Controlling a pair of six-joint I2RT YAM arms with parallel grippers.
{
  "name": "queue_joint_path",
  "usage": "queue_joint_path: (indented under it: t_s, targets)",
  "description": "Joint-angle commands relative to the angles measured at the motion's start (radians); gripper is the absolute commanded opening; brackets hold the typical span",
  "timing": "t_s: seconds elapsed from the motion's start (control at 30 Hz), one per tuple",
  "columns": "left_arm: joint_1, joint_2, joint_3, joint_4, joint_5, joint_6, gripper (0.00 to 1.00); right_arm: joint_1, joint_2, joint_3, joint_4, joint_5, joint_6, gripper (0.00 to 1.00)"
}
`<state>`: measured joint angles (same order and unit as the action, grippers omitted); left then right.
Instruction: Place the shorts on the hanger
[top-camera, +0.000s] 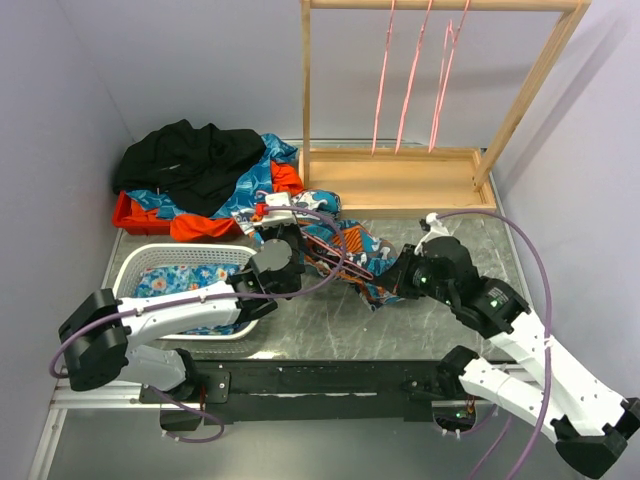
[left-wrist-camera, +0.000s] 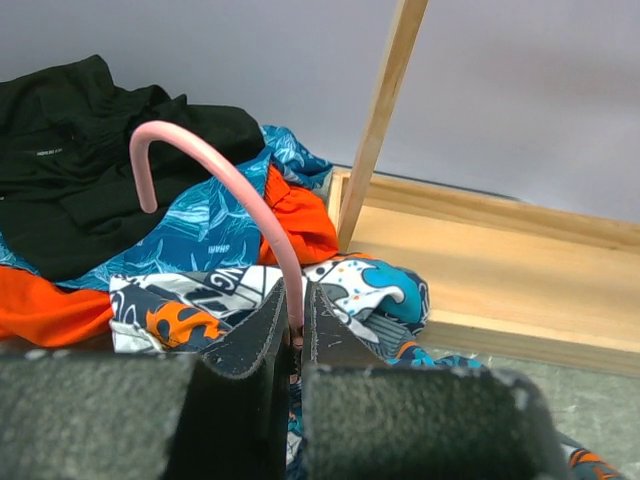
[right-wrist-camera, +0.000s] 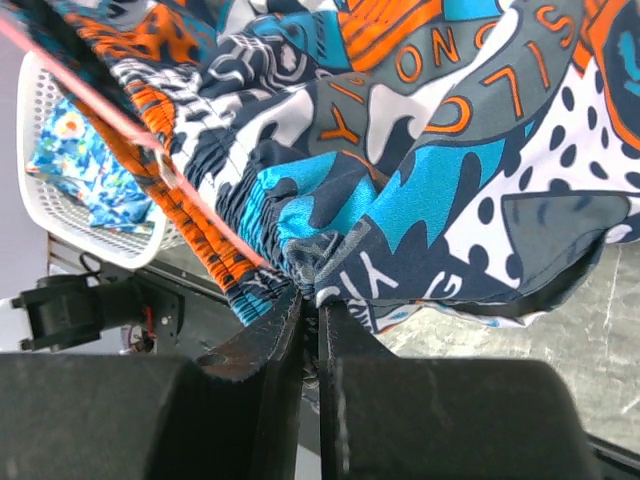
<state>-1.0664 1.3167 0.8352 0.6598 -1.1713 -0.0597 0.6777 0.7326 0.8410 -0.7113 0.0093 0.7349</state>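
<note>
- Shorts (top-camera: 355, 258): floppy printed cloth (waistband gathered).
- Left gripper (left-wrist-camera: 297, 325), at their 9 o'clock, clamps the thin pink wire hanger (left-wrist-camera: 290, 285).
- Right gripper (right-wrist-camera: 312, 312), 3 o'clock, pinches their cloth.

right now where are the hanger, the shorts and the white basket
the hanger (left-wrist-camera: 143, 175), left wrist view, short end of its pink hook
the shorts (right-wrist-camera: 400, 180), right wrist view, middle of the printed cloth
the white basket (top-camera: 180, 258), top external view, its far wall

Walls (top-camera: 200, 60): plain pale lilac. Surface (top-camera: 400, 330): grey, mottled. Wooden rack (top-camera: 395, 180): back right, tall upright frame on tray base.
</note>
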Motion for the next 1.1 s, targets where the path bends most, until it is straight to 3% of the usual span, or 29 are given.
queue_joint_path:
  t_s: [0.0, 0.27, 0.57, 0.77, 0.83, 0.87, 0.9, 0.97, 1.03, 1.07]
  targets:
    - [0.013, 0.010, 0.025, 0.052, -0.041, 0.047, 0.01, -0.023, 0.010, 0.087, -0.096, -0.035, -0.022, 0.00]
    - [-0.007, 0.030, 0.125, -0.048, -0.005, -0.025, 0.01, -0.036, 0.109, 0.243, -0.074, -0.212, 0.034, 0.00]
    - [-0.070, 0.009, 0.306, -0.311, 0.120, -0.155, 0.01, -0.078, 0.275, 0.441, 0.015, -0.244, 0.112, 0.00]
    - [-0.096, -0.030, 0.407, -0.428, 0.163, -0.120, 0.01, -0.092, 0.309, 0.510, 0.007, -0.246, 0.051, 0.00]
    - [-0.096, -0.033, 0.448, -0.485, 0.216, -0.103, 0.01, -0.095, 0.292, 0.543, -0.016, -0.240, 0.011, 0.08]
    - [-0.098, -0.031, 0.496, -0.555, 0.237, -0.109, 0.01, -0.095, 0.269, 0.555, -0.022, -0.233, -0.003, 0.28]
    - [-0.099, -0.031, 0.516, -0.584, 0.284, -0.108, 0.01, -0.096, 0.258, 0.585, -0.028, -0.233, -0.034, 0.38]
    - [-0.104, -0.014, 0.583, -0.641, 0.311, -0.112, 0.01, -0.096, 0.222, 0.619, -0.031, -0.256, -0.080, 0.57]
    - [-0.112, 0.010, 0.631, -0.730, 0.334, -0.106, 0.01, -0.096, 0.188, 0.648, -0.040, -0.255, -0.152, 0.66]
    - [-0.124, 0.019, 0.678, -0.764, 0.337, -0.103, 0.01, -0.095, 0.150, 0.649, -0.045, -0.253, -0.179, 0.78]
